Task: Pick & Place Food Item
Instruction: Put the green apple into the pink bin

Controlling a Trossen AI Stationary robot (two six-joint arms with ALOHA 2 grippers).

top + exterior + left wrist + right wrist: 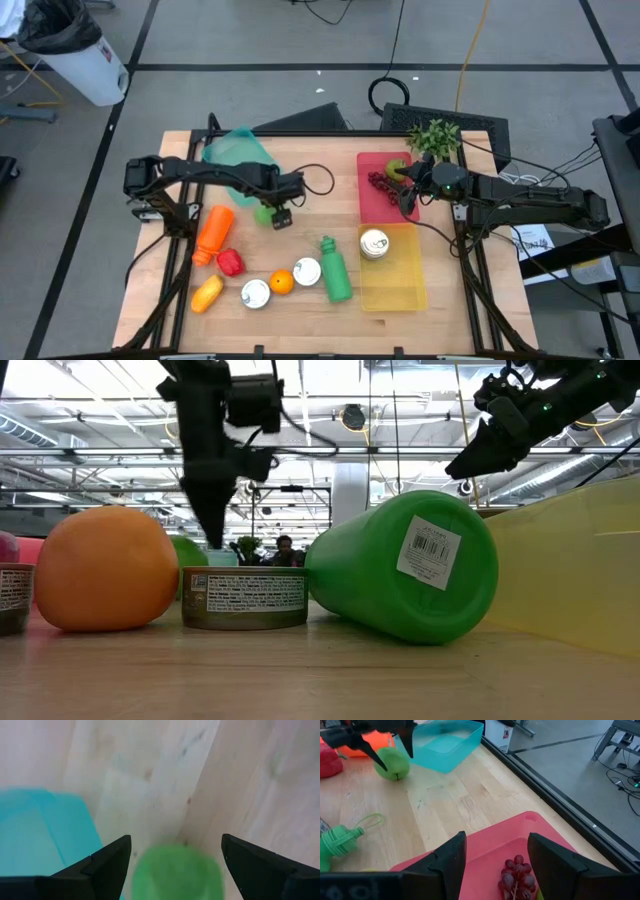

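Lit evenly from overhead fixtures, bright in the low view behind the table. Showed only soft, faint shadows under the arms on the wood (300,240). Rendered the apple (176,872) as a blurred green patch in the left wrist view, the teal bin (45,840) soft too. Kept the can (245,598) label sharp, background hazy.

Leafy plant (435,137); white bin (88,68)

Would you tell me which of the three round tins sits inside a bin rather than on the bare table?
The tin in the yellow bin, right of the green bottle. The other two tins lie on the wooden tabletop beside the orange.
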